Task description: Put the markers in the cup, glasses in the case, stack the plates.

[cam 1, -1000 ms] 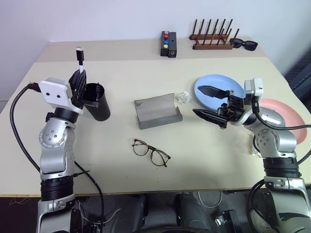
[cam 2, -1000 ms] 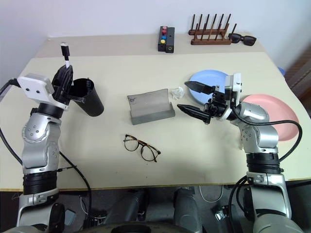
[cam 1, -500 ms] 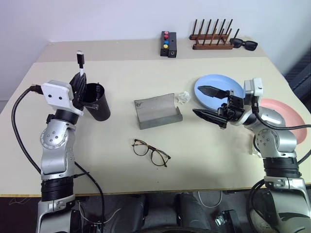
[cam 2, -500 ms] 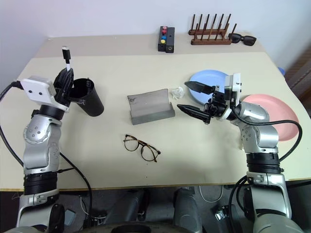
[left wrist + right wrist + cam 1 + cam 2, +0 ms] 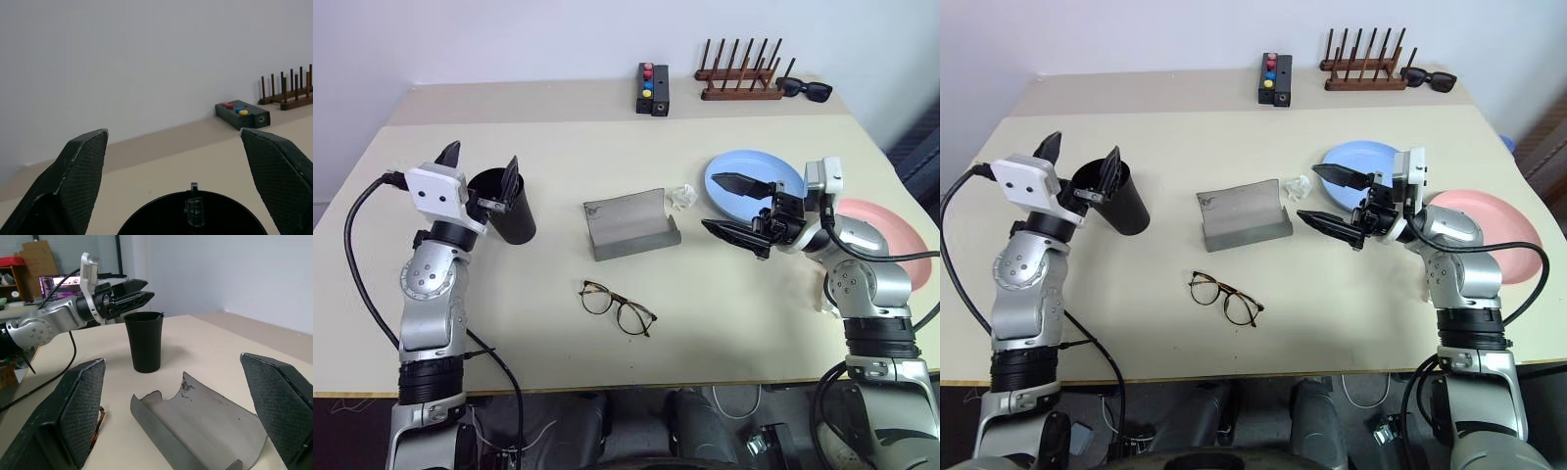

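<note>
Straddling the cup (image 5: 512, 217) rim — left gripper (image 5: 480, 168), spread wide, empty — marker (image 5: 194, 215) inside.

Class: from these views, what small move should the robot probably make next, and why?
Probably lift the open left tool clear of the cup: a marker clip shows inside it, while the glasses lie beside the open case.
</note>
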Robot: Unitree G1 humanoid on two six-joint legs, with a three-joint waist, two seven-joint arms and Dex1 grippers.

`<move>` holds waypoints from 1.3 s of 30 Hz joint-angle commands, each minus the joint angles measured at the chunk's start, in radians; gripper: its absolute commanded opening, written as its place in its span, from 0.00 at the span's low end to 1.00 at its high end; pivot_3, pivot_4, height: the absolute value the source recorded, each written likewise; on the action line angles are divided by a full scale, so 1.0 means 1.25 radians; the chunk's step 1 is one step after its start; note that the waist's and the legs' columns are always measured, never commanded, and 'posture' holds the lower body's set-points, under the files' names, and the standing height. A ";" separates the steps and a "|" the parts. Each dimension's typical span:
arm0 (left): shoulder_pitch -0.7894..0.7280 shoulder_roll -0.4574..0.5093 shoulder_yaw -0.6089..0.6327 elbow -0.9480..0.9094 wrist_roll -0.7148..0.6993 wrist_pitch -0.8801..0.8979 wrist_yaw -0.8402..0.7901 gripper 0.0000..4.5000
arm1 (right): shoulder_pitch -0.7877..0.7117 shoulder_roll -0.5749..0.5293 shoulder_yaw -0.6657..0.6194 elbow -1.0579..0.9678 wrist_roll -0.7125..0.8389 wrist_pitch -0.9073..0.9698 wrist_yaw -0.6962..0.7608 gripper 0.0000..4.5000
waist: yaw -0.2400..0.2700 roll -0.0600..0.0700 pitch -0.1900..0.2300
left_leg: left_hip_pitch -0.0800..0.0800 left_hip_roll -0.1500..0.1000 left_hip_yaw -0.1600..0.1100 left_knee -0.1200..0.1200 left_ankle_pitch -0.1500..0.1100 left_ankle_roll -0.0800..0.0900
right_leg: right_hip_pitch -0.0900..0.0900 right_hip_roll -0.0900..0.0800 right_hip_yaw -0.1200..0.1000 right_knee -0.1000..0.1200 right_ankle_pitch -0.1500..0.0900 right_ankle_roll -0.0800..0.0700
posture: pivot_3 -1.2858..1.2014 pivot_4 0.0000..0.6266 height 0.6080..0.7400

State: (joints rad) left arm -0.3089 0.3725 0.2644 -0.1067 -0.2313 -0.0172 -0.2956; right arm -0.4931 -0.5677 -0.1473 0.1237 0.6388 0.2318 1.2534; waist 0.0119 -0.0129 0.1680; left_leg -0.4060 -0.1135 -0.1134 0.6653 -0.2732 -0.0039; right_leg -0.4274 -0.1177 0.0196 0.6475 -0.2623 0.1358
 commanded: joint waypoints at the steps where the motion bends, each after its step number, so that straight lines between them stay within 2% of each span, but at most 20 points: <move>1: -0.022 0.019 0.038 -0.064 -0.043 0.039 0.010 1.00 | -0.021 -0.008 -0.021 -0.012 -0.001 -0.011 -0.009 1.00 | 0.000 0.000 0.000 | 0.000 0.000 0.000 0.000 0.000 0.000 | 0.000 0.000 0.000 0.000 0.000 0.000 | 0.52 0.24 1.00; 6: -0.102 0.042 0.060 -0.099 -0.109 0.142 0.031 1.00 | -0.019 -0.009 -0.022 -0.013 -0.018 -0.014 -0.038 1.00 | 0.001 0.000 0.000 | 0.000 0.000 0.000 0.000 0.000 0.000 | 0.000 0.000 0.000 0.000 0.000 0.000 | 0.52 0.24 1.00; 13: -0.363 0.087 0.053 -0.039 -0.220 0.396 0.061 1.00 | 0.004 -0.015 -0.015 -0.030 -0.097 -0.037 -0.138 1.00 | -0.001 0.000 0.000 | 0.000 0.000 0.000 0.001 0.000 0.000 | 0.000 0.000 0.000 0.000 0.000 0.000 | 0.52 0.24 1.00; 16: -0.463 0.119 0.013 0.021 -0.224 0.483 0.023 1.00 | 0.011 -0.014 -0.011 -0.038 -0.130 -0.041 -0.186 1.00 | -0.002 0.000 0.000 | 0.000 0.000 0.000 0.000 0.000 0.000 | -0.001 0.000 0.000 0.001 0.000 0.000 | 0.52 0.24 1.00; 19: -0.509 0.139 -0.035 0.078 -0.240 0.539 -0.064 1.00 | 0.023 -0.020 0.004 -0.049 -0.173 -0.034 -0.228 1.00 | -0.005 0.000 0.000 | 0.000 0.000 0.000 0.000 0.000 0.000 | -0.001 0.001 0.000 0.001 0.000 0.000 | 0.52 0.24 1.00; 22: -0.519 0.150 -0.079 0.125 -0.262 0.577 -0.179 1.00 | 0.035 -0.032 0.012 -0.059 -0.191 -0.002 -0.251 1.00 | -0.007 0.000 0.000 | 0.000 0.000 0.000 0.000 0.000 0.000 | -0.001 0.001 0.000 0.001 0.000 0.000 | 0.52 0.24 1.00; 29: -0.446 0.259 -0.249 0.101 -0.218 0.547 -0.484 1.00 | 0.067 -0.062 -0.001 -0.109 -0.169 0.044 -0.237 1.00 | -0.020 0.000 0.000 | 0.000 0.000 0.000 -0.001 0.000 0.000 | -0.001 0.001 0.000 0.001 0.000 0.000 | 0.52 0.24 1.00; 32: -0.424 0.289 -0.271 0.104 -0.198 0.513 -0.558 1.00 | 0.085 -0.083 -0.001 -0.141 -0.169 0.071 -0.237 1.00 | -0.020 0.001 0.000 | -0.001 0.000 0.000 -0.001 0.000 0.000 | -0.001 0.001 0.000 0.000 0.000 0.000 | 0.52 0.24 1.00; 39: -0.389 0.322 -0.311 0.098 -0.171 0.482 -0.683 1.00 | 0.157 -0.180 -0.014 -0.167 -0.156 0.065 -0.133 1.00 | -0.016 0.000 0.001 | -0.001 0.000 0.000 -0.001 0.000 0.000 | -0.001 0.000 0.000 0.000 0.000 0.000 | 0.52 0.24 1.00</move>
State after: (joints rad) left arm -0.7884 0.7617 -0.1152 0.0389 -0.4605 0.6144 -1.1177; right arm -0.2965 -0.7696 -0.1308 -0.0580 0.4286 0.3320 1.0585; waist -0.0075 -0.0123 0.1687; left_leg -0.4068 -0.1141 -0.1133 0.6645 -0.2732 -0.0036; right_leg -0.4283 -0.1174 0.0199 0.6474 -0.2623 0.1358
